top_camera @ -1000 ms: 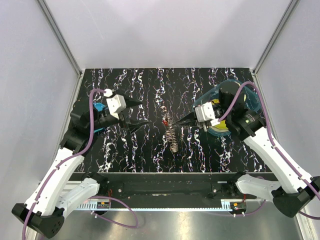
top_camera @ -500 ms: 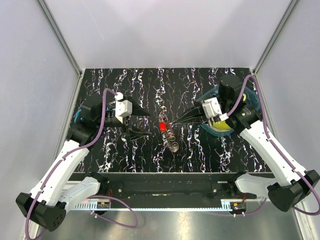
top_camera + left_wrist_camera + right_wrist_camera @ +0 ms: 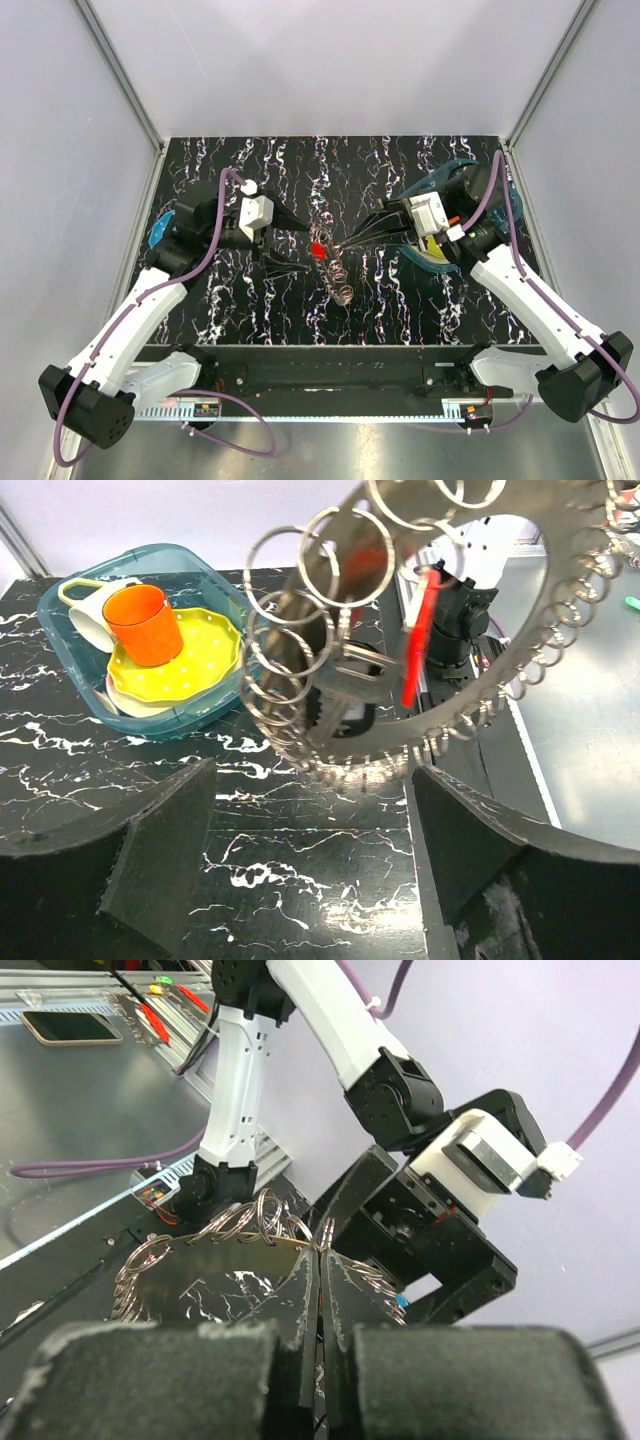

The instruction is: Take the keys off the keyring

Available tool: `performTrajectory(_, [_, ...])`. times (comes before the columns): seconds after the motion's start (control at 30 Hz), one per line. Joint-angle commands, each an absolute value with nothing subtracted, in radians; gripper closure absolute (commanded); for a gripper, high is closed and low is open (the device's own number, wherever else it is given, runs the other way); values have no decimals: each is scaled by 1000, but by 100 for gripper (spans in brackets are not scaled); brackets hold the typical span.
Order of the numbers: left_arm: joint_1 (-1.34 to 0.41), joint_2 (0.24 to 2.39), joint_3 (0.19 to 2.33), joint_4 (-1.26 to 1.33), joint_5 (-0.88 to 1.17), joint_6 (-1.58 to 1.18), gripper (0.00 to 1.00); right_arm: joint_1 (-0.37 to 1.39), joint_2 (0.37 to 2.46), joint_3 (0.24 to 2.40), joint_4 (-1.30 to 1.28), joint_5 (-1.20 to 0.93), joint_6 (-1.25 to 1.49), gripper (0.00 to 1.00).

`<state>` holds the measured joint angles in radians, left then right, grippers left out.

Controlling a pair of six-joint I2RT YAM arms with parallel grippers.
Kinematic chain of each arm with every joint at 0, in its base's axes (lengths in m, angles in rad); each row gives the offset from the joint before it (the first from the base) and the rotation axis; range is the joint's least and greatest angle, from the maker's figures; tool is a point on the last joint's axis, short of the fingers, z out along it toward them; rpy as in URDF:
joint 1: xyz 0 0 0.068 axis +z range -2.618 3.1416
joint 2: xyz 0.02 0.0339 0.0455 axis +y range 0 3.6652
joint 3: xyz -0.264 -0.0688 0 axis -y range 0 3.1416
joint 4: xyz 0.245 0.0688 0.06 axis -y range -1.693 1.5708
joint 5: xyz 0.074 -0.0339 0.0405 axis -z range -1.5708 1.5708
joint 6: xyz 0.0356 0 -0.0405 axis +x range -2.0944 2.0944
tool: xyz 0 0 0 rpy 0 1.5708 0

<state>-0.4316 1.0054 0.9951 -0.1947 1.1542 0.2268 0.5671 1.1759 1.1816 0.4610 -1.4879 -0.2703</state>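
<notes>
**A:** What is hard to make out?

**B:** The keyring [image 3: 560, 590] runs off the top and right edges of the left wrist view. The keys [image 3: 290, 650] strung on it show only as flat metal and red pieces inside it, and their shapes are unclear. The red piece [image 3: 418, 640] hangs among them. From above the bunch is a small tangle, and I cannot tell whether its low end touches the surface [image 3: 300, 860].

**A:** Who has it?

**B:** The right fingers [image 3: 303, 1300] are clenched flat together on the keyring's edge, hiding the spot they nip. The left fingers [image 3: 160, 850] are spread wide, released, with nothing between them.

**A:** Where is it?

**B:** It is apart from the teal tub [image 3: 190, 723], on the tub's left-arm side. The left fingers are farther from the tub again.

**A:** And in the tub?

**B:** An upright orange cup [image 3: 145, 625] stands on a yellow plate [image 3: 190, 670], with a white cup [image 3: 85, 615] behind it. A pale dish under the plate is mostly covered.
</notes>
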Motion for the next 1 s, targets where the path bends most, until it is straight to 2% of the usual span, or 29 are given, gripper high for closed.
performTrajectory(0.0, [-434, 1002, 1052, -121, 1164, 244, 15, 600, 1173, 1212, 555, -1692, -218, 100])
performTrajectory(0.13, [-434, 1020, 1080, -109, 1196, 230, 16, 620, 1172, 1207, 561, -1692, -215, 100])
performTrajectory(0.43, [-436, 1016, 1045, -52, 1419, 160, 18, 640, 1169, 1223, 580, -1692, -202, 100])
performTrajectory(0.77, [-517, 1037, 1040, -3, 1457, 95, 28, 657, 1173, 1235, 584, -1692, -204, 100])
performTrajectory(0.87, [-520, 1045, 1037, -3, 1497, 97, 41, 657, 1169, 1235, 583, -1692, -202, 100])
performTrajectory(0.93, [-520, 1046, 1039, -3, 1499, 87, 70, 657, 1166, 1230, 584, -1692, -201, 100])
performTrajectory(0.97, [-520, 1045, 1039, -3, 1484, 86, 100, 657, 1164, 1227, 584, -1690, -199, 100])
